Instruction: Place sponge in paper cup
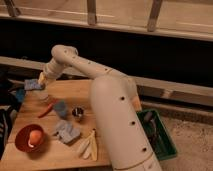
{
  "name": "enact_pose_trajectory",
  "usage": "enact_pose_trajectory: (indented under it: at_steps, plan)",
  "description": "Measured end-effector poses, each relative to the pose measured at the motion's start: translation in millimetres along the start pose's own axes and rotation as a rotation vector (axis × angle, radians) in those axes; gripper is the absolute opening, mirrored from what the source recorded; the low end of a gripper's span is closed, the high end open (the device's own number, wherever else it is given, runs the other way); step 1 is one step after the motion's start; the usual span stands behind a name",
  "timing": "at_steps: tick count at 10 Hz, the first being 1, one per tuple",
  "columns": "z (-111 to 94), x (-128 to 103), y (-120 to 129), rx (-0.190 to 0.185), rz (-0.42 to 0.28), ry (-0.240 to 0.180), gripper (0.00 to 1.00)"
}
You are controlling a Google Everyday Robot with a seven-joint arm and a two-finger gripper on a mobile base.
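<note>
Wood table [107, 155]. Red bowl [21, 140] near left, orange ball [34, 136] inside. Red pepper [47, 108] beside blue-grey cup [61, 108]. Small shiny metal cup [77, 113] right of blue-grey cup. Grey-blue lumpy pile [66, 131] near middle. Pale banana peel [88, 145] near front. Green bin [159, 134] on floor, right of table.

Gripper [41, 80] far left, above table.

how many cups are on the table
3: a paper cup at the table's far left, under the gripper holding the sponge; a blue-grey cup mid-table; a small metal cup just right of it. The arm may hide others.
</note>
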Motion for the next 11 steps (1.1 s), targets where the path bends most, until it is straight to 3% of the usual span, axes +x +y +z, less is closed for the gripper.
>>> enact_pose_trajectory:
  at_steps: [3,8,11]
  plan:
    - [11,0,-9,0.035,0.025,0.024,0.64]
    - [14,0,-22,0.057,0.061,0.037,0.66]
    - [5,-1,-26,0.051,0.08,0.011,0.66]
